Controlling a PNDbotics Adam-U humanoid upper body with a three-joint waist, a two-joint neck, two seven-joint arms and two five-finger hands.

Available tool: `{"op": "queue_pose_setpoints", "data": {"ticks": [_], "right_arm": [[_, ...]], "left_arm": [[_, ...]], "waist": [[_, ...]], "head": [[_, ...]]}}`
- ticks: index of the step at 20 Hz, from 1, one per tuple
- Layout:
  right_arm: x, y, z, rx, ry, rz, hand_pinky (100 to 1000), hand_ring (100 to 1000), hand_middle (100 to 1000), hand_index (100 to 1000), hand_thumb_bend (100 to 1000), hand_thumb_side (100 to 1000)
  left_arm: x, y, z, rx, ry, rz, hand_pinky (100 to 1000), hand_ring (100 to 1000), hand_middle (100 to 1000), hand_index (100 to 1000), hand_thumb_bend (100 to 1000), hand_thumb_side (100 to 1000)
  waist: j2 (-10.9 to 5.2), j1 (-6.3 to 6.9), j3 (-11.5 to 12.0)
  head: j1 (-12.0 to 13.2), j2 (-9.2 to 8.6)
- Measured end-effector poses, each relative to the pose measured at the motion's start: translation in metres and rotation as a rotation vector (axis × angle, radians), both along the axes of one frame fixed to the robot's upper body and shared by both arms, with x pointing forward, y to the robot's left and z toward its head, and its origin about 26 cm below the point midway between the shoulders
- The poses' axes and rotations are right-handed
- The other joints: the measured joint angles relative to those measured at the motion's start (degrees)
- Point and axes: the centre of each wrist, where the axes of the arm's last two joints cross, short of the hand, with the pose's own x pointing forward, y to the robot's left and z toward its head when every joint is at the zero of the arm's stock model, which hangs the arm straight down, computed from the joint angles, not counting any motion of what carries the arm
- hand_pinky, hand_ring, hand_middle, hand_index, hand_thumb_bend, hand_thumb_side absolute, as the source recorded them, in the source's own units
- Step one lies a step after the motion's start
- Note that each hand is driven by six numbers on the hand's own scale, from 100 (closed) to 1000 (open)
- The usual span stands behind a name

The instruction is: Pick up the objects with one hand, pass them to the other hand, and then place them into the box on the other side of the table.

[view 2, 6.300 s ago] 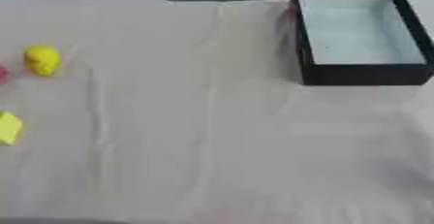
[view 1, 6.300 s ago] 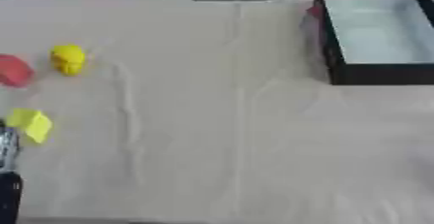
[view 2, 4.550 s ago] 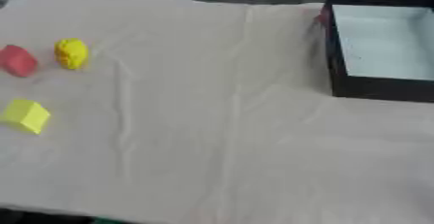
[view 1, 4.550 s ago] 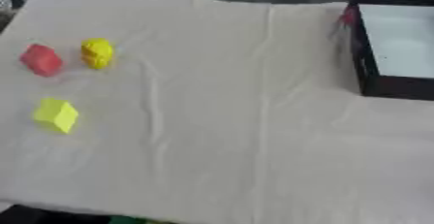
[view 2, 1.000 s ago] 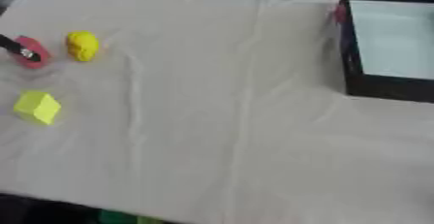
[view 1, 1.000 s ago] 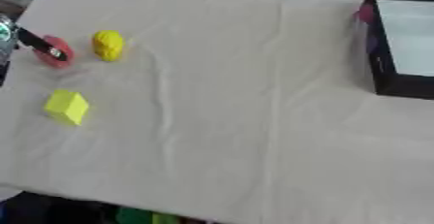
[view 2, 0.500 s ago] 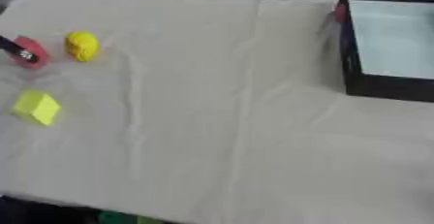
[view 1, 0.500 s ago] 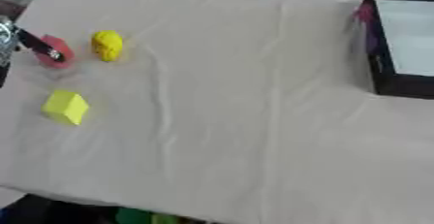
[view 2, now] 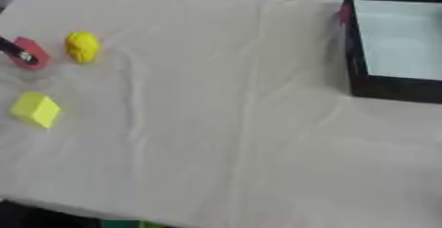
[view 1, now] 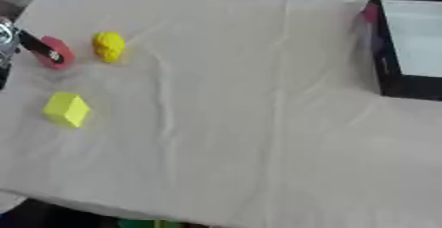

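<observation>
Landmark: black box (view 2: 395,49), white inside, at far right of the cloth-covered table (view 1: 259,123). Small pink/red item (view 1: 371,12) sits against box's outer left wall; identity can't be made out.

All 3 loose objs lie well apart from box, at the opposite (left) side of the cloth:
- Red obj (view 1: 57,52), far-left, roughly level w/ box's middle.
- Yellow rounded obj (view 1: 109,46), just beside the red one, on its box-ward side; not touching it.
- Yellow block (view 1: 66,109), nearer the camera than the other two, apart from both, resting on cloth.

Left hand (view 1: 27,44) enters at left edge; only a dark finger & bit of silver show. Finger lies on/against red obj. Whether it is grasping or merely touching: cannot tell.

Right hand: not visible in either view.
</observation>
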Motion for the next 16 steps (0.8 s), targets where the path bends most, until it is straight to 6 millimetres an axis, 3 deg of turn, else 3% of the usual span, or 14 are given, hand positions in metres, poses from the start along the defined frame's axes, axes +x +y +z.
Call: {"op": "queue_pose_setpoints", "data": {"ticks": [16], "right_arm": [[-0.0001, 0.0011, -0.0041, 0.000, 0.007, -0.001, 1000, 1000, 1000, 989, 100, 571]], "left_arm": [[0.0010, -0.0026, -0.0036, -0.005, -0.015, 0.018, 958, 871, 741, 611, 449, 100]], "waist": [[0.07, -0.13, 0.00]], "head": [[0.30, 0.00]]}}
